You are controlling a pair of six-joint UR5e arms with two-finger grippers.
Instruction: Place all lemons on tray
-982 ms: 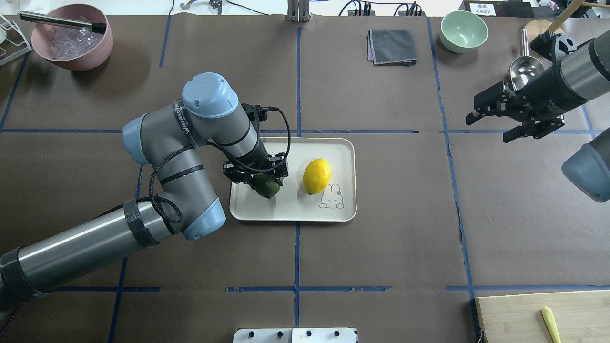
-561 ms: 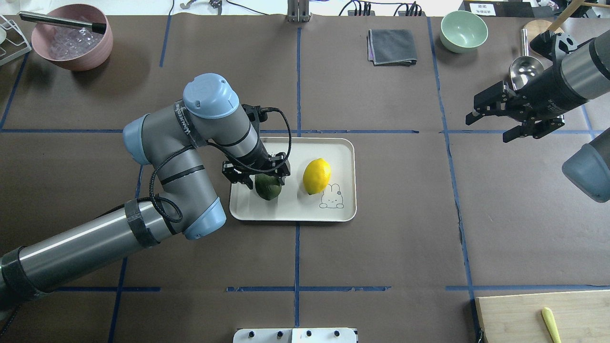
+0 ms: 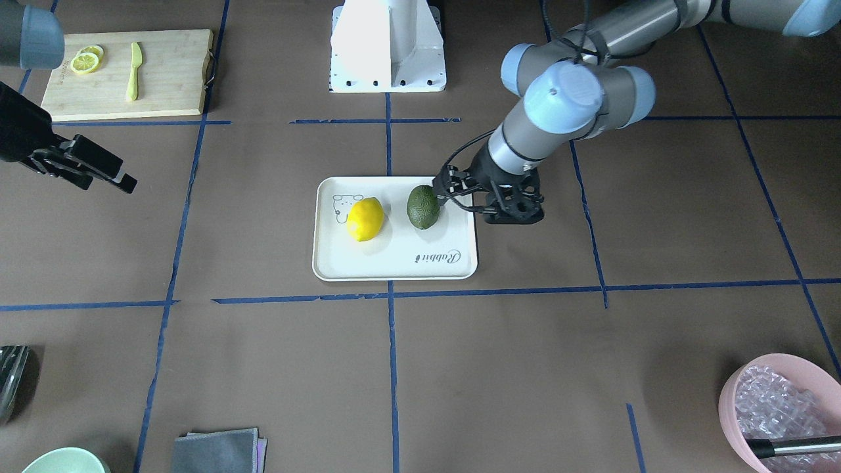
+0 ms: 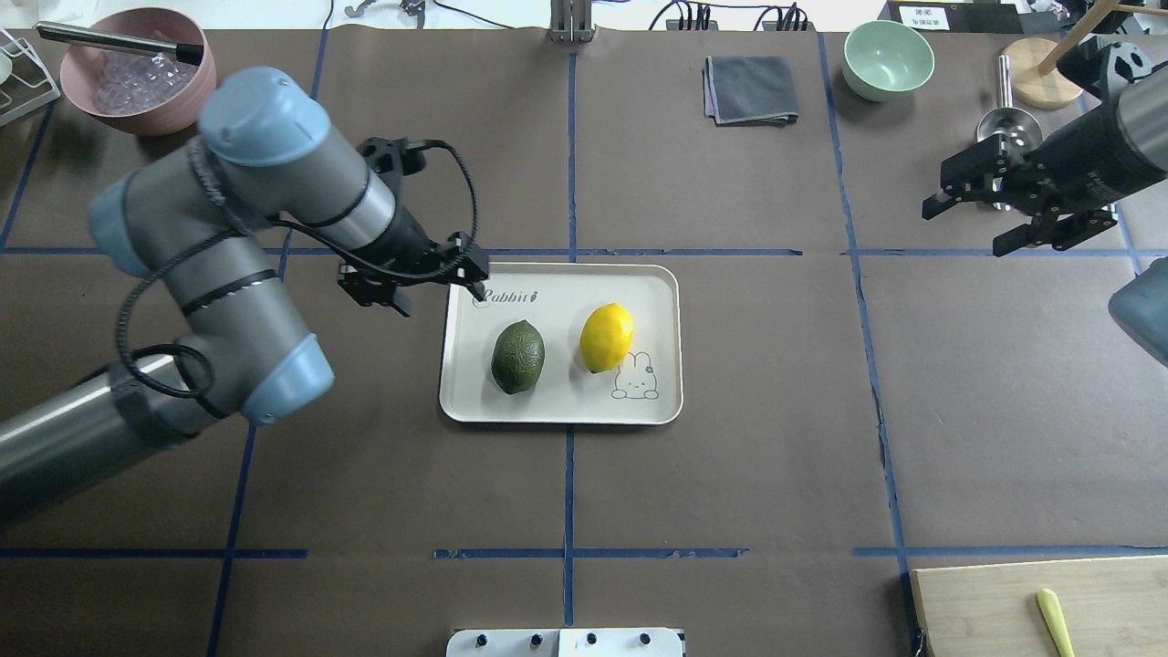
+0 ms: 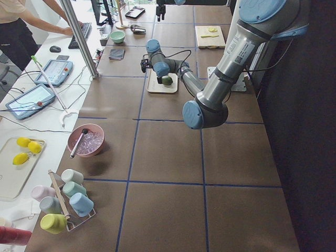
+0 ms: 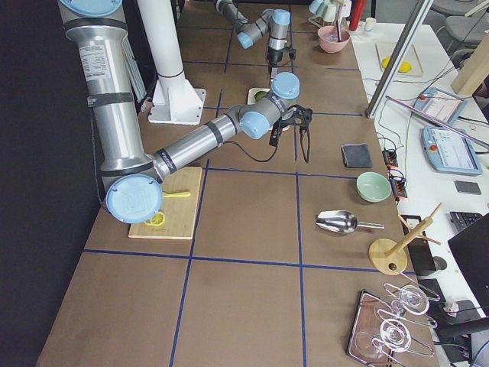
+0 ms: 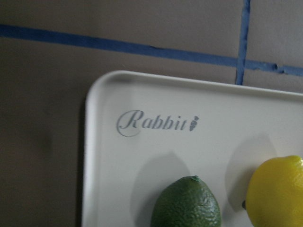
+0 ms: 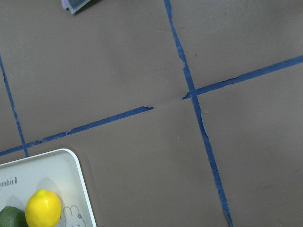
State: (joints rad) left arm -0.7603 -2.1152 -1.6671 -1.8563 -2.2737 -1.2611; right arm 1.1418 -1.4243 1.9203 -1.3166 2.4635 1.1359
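Observation:
The cream tray (image 4: 566,394) lies at mid-table. The dark green lemon (image 4: 517,356) and the yellow lemon (image 4: 606,337) lie side by side on it, apart from each other. My left gripper (image 4: 441,299) is open and empty, raised just off the tray's far left corner, clear of the green lemon. In the front view, the left gripper (image 3: 483,209) is beside the green lemon (image 3: 422,206). The left wrist view shows the green lemon (image 7: 187,204), the yellow lemon (image 7: 277,189) and the tray (image 7: 142,156). My right gripper (image 4: 965,230) is open and empty, far right.
A pink bowl (image 4: 137,78) sits far left. A grey cloth (image 4: 750,88), green bowl (image 4: 887,59) and metal scoop (image 4: 1004,123) lie at the back right. A wooden cutting board (image 4: 1004,602) with a yellow knife (image 4: 1054,620) is near right; lemon slices (image 3: 85,60) lie on it.
My left gripper let go of the green lemon, which now lies on the tray, and rose back and to the left off the tray. My right gripper moved slightly back and right.

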